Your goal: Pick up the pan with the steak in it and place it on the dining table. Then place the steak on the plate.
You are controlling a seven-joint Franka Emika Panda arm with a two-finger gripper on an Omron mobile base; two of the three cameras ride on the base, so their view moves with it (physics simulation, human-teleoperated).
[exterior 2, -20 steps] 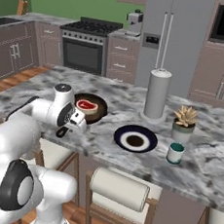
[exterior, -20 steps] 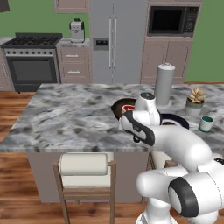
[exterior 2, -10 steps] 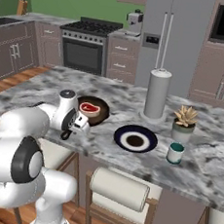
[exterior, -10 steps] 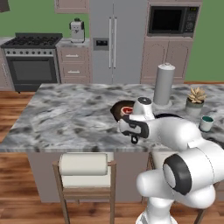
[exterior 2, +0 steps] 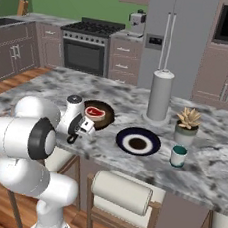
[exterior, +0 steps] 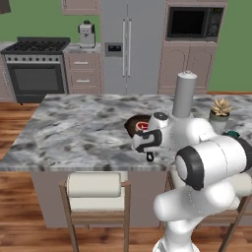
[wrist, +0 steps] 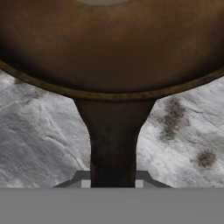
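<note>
The dining table (exterior 2: 64,83) is the biggest thing here, a long grey-and-white marble tabletop with stools tucked under it. Everything else is placed by the plate (exterior 2: 137,141), a round dish with a dark ring that sits near the front edge of the tabletop.

Behind the plate stands a tall grey roll (exterior 2: 160,96). On the far side of the plate from the arm are a little plant in a pot (exterior 2: 187,127) and a small green cup (exterior 2: 179,155).

The pan (exterior 2: 99,114) is held just above the tabletop, just beside the plate, on the arm's side. The steak (exterior 2: 95,112) lies inside it, red with a pale edge.

The claw (wrist: 113,183) is squeezed shut on the pan's short handle (wrist: 113,144). In the hand view the dark handle runs straight down between the two tips, with the marble close under it.

It looks like the pan is still being moved, so the step in hand is most likely lowering it onto the table. To do this well, the claw should set the pan down first, then open all the way and pull straight back along the handle. If it lifts or twists too soon, it could drag the pan and bump the plate. Then it can come over the steak from above.
</note>
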